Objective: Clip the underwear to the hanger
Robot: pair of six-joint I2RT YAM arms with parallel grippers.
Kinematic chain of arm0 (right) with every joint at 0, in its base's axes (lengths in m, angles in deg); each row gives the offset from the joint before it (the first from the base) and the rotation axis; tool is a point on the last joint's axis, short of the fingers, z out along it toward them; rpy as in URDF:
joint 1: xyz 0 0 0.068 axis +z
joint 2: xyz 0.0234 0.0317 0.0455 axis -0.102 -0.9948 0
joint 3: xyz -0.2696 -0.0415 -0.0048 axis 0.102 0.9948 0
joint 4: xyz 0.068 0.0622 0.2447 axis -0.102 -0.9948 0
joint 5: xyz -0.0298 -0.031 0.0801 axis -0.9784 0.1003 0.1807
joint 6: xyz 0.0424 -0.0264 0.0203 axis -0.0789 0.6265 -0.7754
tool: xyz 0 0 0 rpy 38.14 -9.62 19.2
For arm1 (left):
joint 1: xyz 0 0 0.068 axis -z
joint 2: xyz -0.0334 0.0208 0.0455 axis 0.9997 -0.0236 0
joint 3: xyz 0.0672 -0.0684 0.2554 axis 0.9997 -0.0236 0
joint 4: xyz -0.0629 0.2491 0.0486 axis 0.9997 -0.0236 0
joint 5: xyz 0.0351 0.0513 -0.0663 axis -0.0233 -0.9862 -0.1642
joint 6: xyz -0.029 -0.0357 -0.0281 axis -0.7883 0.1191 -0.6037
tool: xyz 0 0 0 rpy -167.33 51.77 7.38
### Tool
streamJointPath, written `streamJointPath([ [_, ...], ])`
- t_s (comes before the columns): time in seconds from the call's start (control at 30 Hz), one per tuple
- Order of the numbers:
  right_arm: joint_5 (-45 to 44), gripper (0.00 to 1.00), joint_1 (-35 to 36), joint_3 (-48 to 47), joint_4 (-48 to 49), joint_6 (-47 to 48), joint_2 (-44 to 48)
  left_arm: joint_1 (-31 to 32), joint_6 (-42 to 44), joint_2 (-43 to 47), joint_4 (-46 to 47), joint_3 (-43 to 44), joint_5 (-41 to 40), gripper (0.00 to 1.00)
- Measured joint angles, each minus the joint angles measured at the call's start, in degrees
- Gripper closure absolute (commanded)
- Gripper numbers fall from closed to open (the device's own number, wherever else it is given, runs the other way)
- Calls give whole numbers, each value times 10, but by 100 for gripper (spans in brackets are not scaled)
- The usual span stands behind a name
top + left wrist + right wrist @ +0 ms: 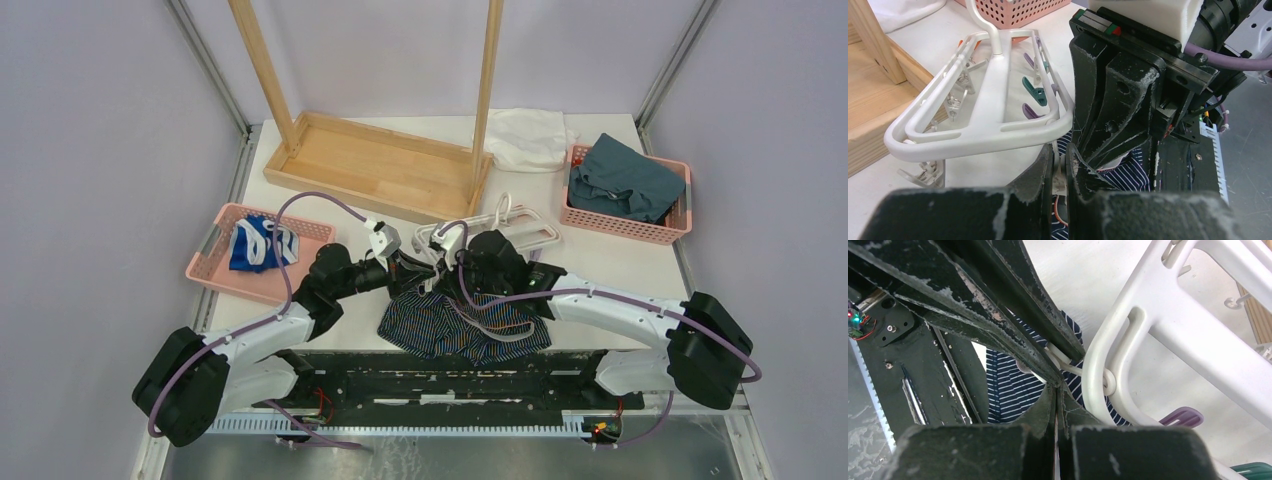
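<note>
The dark navy pinstriped boxer underwear (465, 330) lies flat on the table (620, 265), beneath and robot-side of both arms' tips. Beyond it is the white plastic rectangular hanger (993, 130). Left jaws clamp its white clip (1060, 172); right jaws are pressed together opposite.

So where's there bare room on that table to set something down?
Bare tabletop lies between the hanger and the right-hand pink basket. The middle is crowded: left claw, right claw, hanger and underwear all meet there.
</note>
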Motion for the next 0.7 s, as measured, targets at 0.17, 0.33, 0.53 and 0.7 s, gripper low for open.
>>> streamJointPath([
  [0.17,-3,100,0,4,10,-10,0,0,0,0,0,0,0,97],
  [0.33,-6,100,0,12,20,-27,0,0,0,0,0,0,-1,97],
  [0.53,-9,100,0,14,21,-46,5,0,0,0,0,0,0,97],
  [0.7,-18,100,0,15,16,-56,17,0,0,0,4,0,0,97],
])
